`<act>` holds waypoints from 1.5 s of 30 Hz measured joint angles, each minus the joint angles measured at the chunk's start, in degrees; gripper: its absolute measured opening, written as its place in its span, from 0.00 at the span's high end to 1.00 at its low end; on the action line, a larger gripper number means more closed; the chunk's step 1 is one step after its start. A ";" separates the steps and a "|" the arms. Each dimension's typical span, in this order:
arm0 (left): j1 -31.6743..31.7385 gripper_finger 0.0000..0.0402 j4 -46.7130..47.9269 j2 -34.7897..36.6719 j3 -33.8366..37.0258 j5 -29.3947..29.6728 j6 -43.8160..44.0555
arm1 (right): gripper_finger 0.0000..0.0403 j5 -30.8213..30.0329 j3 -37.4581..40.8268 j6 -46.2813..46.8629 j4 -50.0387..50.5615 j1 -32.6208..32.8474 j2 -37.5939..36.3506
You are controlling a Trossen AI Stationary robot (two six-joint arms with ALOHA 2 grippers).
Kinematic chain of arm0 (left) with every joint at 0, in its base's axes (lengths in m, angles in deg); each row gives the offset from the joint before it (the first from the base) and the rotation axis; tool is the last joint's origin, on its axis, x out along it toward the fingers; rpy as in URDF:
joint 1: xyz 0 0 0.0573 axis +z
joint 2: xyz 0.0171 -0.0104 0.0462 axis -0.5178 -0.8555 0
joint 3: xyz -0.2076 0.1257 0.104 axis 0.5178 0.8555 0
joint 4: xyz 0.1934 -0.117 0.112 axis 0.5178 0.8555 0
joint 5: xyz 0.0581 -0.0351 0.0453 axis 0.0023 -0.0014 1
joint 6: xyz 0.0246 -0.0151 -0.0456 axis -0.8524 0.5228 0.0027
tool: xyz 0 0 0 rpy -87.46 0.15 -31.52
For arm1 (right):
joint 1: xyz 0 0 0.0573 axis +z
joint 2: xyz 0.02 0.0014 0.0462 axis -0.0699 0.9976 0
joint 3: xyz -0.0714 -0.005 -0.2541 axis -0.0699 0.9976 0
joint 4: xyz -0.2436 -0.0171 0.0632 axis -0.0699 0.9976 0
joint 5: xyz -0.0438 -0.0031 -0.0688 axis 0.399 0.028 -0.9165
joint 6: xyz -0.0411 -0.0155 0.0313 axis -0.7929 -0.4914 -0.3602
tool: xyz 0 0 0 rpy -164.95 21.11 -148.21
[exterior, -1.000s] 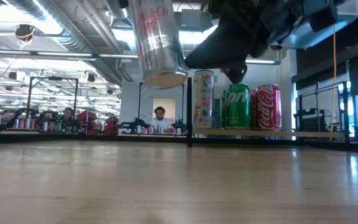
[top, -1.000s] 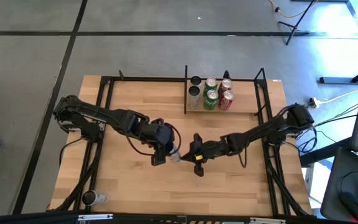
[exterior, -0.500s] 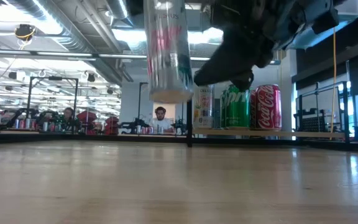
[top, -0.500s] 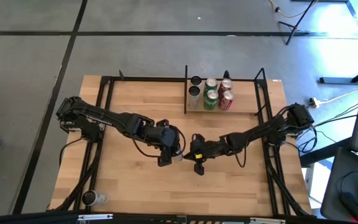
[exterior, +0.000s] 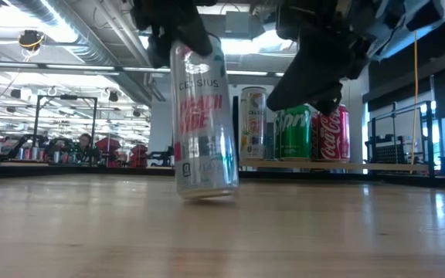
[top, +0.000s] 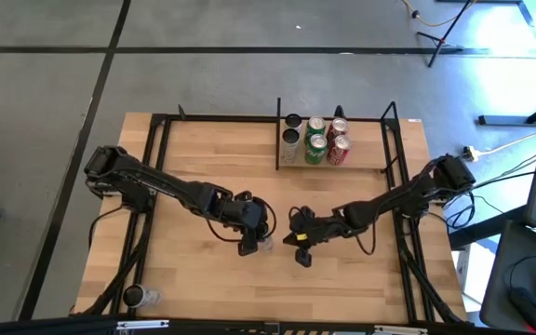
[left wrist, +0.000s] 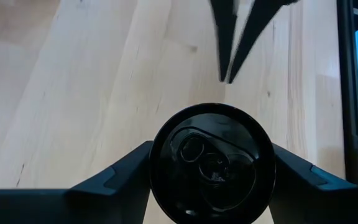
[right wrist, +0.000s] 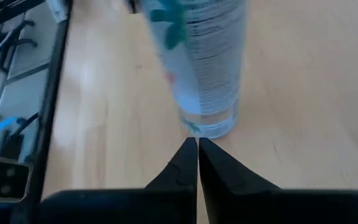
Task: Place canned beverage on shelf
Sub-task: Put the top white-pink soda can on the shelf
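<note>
A tall silver can (exterior: 203, 116) with pink lettering stands near the middle of the table, held by my left gripper (left wrist: 211, 155); from above the can (top: 264, 244) shows just right of that gripper (top: 252, 244). My right gripper (right wrist: 197, 146) is shut and points at the can's lower part (right wrist: 210, 118) from the table's right, a short way off, touching nothing. The shelf (top: 372, 154) at the far right holds several cans, silver, green and red (exterior: 331, 131), standing on its board (exterior: 377, 164). My left gripper pinches the can's upper wall (left wrist: 160, 155), just below its dark top (left wrist: 211, 163), between its two fingers, one on each side. The fingers (left wrist: 126, 168) come slanting down from the table's left. The can stands nearly upright, slightly tilted, its base (exterior: 205, 193) at the tabletop; whether it touches, I cannot tell.
Black metal bars (top: 161, 149) frame the tabletop on the left, right and far sides. Another can (top: 136, 296) stands near the front left corner. Bare wood lies between the held can and the shelf (top: 305, 191). People sit in the room beyond the table (exterior: 83, 147).
My left gripper has come down with the silver can and gone a little toward the near and right edges. The can hung well above the table a second ago; now its base is at the tabletop. My right gripper has rolled a little and drawn back a little to the right and slightly down, shut.
</note>
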 joint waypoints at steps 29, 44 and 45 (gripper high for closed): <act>-3.80 0.24 17.32 3.93 -9.59 1.95 -4.59 | 0.38 1.67 0.04 0.87 -3.37 0.01 -4.78; -6.25 0.24 2.43 9.09 8.77 6.59 -0.40 | 0.41 -4.33 0.04 -0.10 -10.20 0.07 -6.04; -6.25 0.24 0.29 9.09 9.97 6.85 -0.45 | 0.41 -4.48 0.04 -0.68 -10.25 0.09 -5.80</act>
